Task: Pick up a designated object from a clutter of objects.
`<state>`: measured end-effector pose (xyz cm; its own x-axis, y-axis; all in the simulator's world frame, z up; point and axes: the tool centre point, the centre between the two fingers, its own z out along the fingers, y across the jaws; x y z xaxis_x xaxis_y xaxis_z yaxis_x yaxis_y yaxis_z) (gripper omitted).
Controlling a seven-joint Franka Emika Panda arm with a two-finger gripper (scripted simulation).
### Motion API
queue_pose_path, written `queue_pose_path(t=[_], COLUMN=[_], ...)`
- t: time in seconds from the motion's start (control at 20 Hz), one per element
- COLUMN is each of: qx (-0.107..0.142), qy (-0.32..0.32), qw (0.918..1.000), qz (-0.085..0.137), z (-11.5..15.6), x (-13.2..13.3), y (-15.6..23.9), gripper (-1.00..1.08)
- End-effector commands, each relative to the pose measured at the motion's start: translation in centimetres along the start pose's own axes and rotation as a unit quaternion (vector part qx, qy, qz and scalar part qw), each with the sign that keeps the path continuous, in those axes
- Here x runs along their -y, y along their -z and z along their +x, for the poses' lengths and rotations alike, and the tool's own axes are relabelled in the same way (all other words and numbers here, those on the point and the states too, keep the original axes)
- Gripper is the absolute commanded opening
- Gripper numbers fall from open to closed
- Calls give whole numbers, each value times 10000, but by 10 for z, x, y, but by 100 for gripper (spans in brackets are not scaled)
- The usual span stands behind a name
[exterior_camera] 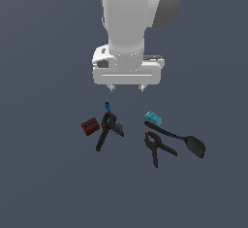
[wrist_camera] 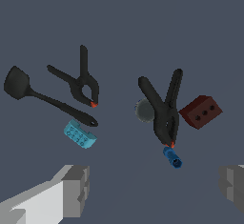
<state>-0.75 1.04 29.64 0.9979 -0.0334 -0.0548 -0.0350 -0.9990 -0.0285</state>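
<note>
Seven small items lie scattered on the counter (exterior_camera: pixel 38 183), and the pincer (exterior_camera: pixel 127 88) hangs above them with its fingers (wrist_camera: pixel 76 189) spread wide apart, holding nothing. Judging by that, the approach is in hand and the grasp not yet begun.

Going from the exterior view's left: a dark red brick (exterior_camera: pixel 90 126), then a black clamp (exterior_camera: pixel 107 129) with a small blue stick (exterior_camera: pixel 107 106) at its tip, then the cyan brick (exterior_camera: pixel 153 118), the wanted piece, to the right of the pincer's line. Next the arm would need to shift that way and come down over it.

A black spatula (exterior_camera: pixel 181 140) has its handle end touching or just beside the cyan brick, and a second clamp (exterior_camera: pixel 156 147) lies near; both crowd the descent.
</note>
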Motion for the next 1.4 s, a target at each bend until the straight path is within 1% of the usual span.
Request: queue_pose_path(t=[0.0,0.45,0.75,1.1,1.35], qx=[0,-1,-3,-20,-42], qy=[0,50,94,504,1061], qw=[10000,10000,9999,9986,9941], qz=[0,-59,-66,-132,-205], z=[0,4,4,7,7], x=[0,-10,-8,6,25], y=[0,-6,-8,-32,-63], gripper=[100,100,100,100,100])
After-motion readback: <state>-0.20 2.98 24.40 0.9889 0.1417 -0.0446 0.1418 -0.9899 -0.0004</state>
